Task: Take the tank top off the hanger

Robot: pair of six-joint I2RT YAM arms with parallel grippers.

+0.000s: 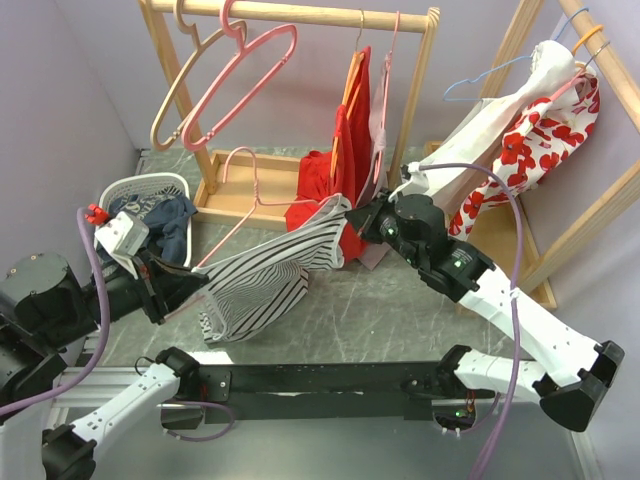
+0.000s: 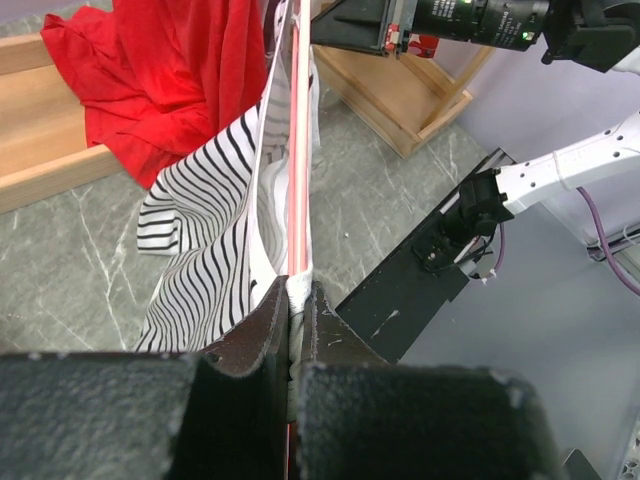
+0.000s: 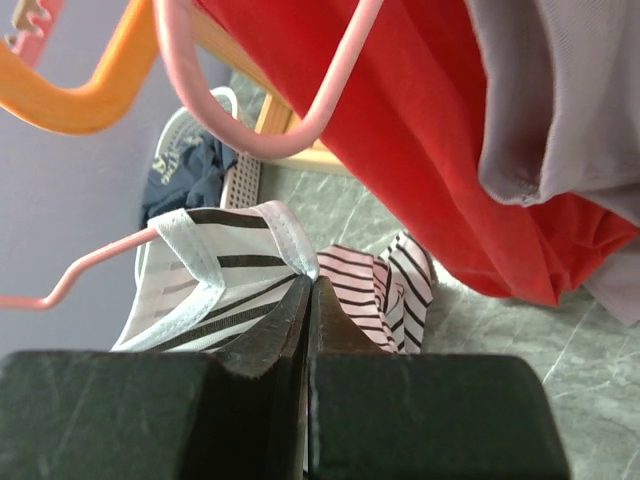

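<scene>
The black-and-white striped tank top point(image 1: 265, 275) hangs stretched between my two grippers above the grey table. It is on a pink wire hanger point(image 1: 230, 230), whose hook points up toward the rack. My left gripper point(image 1: 195, 285) is shut on the hanger's end, with white tank top fabric pinched between the jaws. In the left wrist view the hanger bar point(image 2: 298, 150) runs straight into the left gripper point(image 2: 297, 295) beside the striped cloth point(image 2: 200, 250). My right gripper point(image 1: 352, 215) is shut on the tank top's white-edged strap point(image 3: 285, 235), seen at the right gripper point(image 3: 310, 285). The hanger wire point(image 3: 100, 258) shows at the left.
A white laundry basket point(image 1: 150, 185) with dark clothes stands at the left. A wooden rack point(image 1: 300, 15) behind holds pink and tan hangers and red garments point(image 1: 325, 185). A second rack at the right carries a white and red floral garment point(image 1: 530, 140).
</scene>
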